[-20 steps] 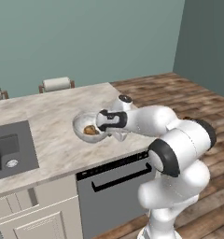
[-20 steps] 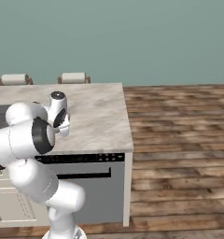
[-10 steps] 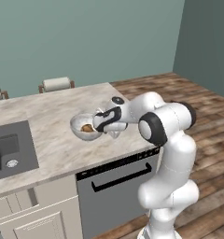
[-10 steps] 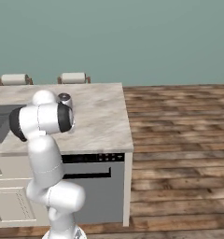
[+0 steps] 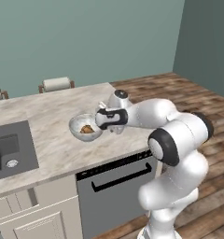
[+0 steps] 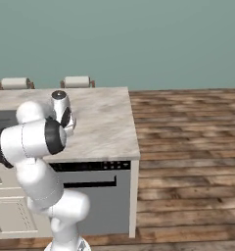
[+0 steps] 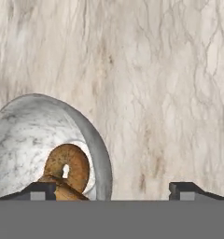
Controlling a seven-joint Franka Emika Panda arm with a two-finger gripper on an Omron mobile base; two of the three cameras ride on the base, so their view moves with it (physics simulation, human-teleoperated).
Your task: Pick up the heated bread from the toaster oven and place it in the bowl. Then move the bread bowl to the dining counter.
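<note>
Pincer (image 7: 114,189), jaws spread wide and holding nothing, poised at the rim of the marbled bowl (image 5: 81,125), which rests on the dining counter (image 5: 53,116) to the right of the dark sink (image 5: 11,149) and contains the golden-brown bread (image 7: 67,168).

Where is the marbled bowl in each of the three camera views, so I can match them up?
Left base view: the bowl sits centre-left on the dining counter, beside the gripper.
Right base view: I can't make it out; the arm stands where it would be.
Hand view: lower left, bread inside.
Shared landmark: the beige marbled countertop.
</note>
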